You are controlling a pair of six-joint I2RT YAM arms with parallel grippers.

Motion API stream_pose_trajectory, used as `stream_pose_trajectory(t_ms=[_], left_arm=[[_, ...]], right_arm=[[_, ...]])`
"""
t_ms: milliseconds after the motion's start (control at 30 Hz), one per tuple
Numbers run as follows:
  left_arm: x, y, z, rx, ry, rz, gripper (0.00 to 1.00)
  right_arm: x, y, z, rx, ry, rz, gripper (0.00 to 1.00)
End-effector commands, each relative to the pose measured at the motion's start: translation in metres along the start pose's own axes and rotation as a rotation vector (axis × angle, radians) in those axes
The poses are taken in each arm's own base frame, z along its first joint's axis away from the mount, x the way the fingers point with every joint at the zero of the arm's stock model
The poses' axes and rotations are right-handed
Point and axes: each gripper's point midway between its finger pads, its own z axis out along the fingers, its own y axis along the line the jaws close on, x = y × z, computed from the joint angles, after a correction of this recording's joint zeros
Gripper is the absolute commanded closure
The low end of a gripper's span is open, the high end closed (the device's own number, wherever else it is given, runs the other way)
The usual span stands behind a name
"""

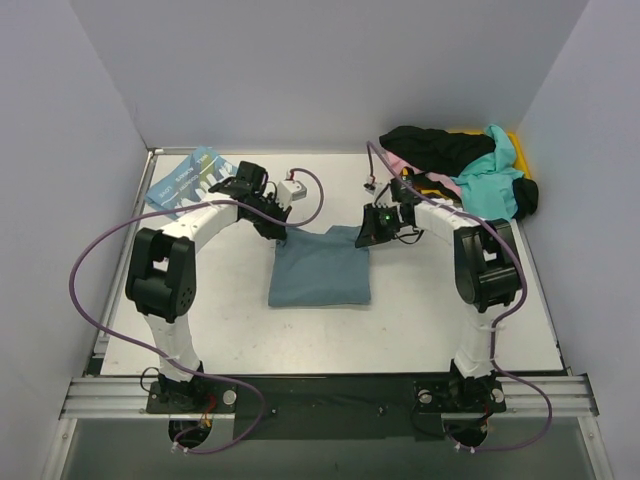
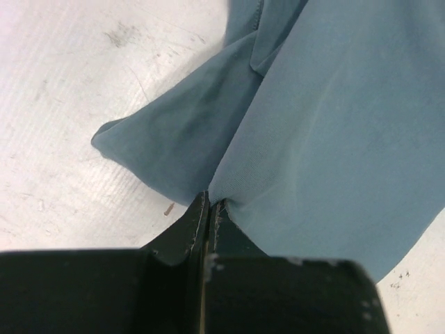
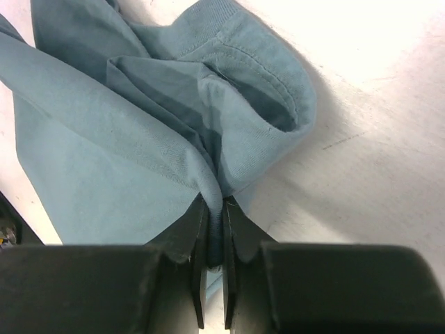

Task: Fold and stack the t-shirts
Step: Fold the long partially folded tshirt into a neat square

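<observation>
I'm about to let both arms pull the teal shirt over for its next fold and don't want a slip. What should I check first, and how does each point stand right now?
1. The left gripper is shut on the slate-teal shirt: ok, cloth is pinched between closed jaws.
2. The right gripper is shut on the same shirt: ok, on bunched cloth beside a stitched hem.
3. Both grips are at the shirt's far edge, one towards each corner: ok in the top view.
4. Number of layers each grip holds: cannot tell.
5. The shirt's near part lies flat on the table: ok.
6. The light-blue shirt and the shirt pile lie apart from it: ok.
</observation>
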Motion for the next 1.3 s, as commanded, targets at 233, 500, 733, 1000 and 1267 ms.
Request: stream_pose_trajectory(t_ms=[233, 500, 733, 1000, 1267], left_arm=[[-0.087, 0.019, -0.049, -0.064, -0.252, -0.046, 1.0], [-0.07, 0.023, -0.027, -0.047, -0.207, -0.065, 1.0], [-0.052, 0.044, 0.005, -0.077, -0.15, -0.14, 1.0], [-0.054, 0.051, 0.018, -0.086, -0.161, -0.183, 1.0], [-0.035, 0.048, 0.026, -0.1, -0.114, -0.26, 1.0]], right_arm=[[-0.068, 0.037, -0.046, -0.101, -0.161, 0.029, 0.97], [-0.062, 0.009, -0.023, -0.065, -0.077, 0.132, 0.78], [-0.056, -0.02, -0.011, 0.003, -0.053, 0.227, 0.57], [-0.052, -0.016, -0.022, -0.021, -0.09, 0.209, 0.62], [-0.044, -0.012, -0.005, -0.012, -0.076, 0.289, 0.59]])
